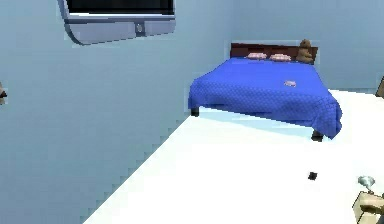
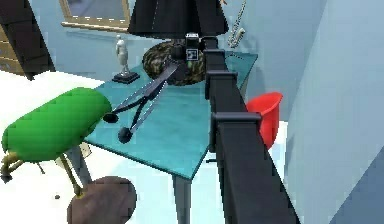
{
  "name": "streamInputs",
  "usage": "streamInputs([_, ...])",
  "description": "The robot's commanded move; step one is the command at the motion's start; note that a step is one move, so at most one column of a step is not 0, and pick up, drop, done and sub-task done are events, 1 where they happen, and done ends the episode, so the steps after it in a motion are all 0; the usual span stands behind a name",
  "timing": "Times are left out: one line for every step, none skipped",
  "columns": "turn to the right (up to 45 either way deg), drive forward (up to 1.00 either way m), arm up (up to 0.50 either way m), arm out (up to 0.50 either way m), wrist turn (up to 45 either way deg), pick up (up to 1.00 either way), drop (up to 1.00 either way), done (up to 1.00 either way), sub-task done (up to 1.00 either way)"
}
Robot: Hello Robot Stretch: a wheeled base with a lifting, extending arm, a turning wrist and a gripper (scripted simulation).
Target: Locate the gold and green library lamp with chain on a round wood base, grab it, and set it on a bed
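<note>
You've got 1 lamp (image 2: 50, 125) at arm side view's left: green rounded shade, gold stem, round brown wood base, just beside the 1 teal desk (image 2: 190, 150). Pincer (image 2: 118, 125) tips are near the shade w/ desk behind; its grip is open and it holds nothing. Fwd view: 1 blue bed (image 1: 265, 95), 2 pink pillows (image 1: 255, 56).

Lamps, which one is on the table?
The black-shaded lamp stands on the teal table; the green-shaded lamp is off it, lower left.

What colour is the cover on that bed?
The bed cover is blue, seen best in the forward view.
</note>
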Motion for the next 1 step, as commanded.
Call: streamInputs([0.0,0.00,0.00,-0.44,0.0,0.00,0.00,0.00,0.00])
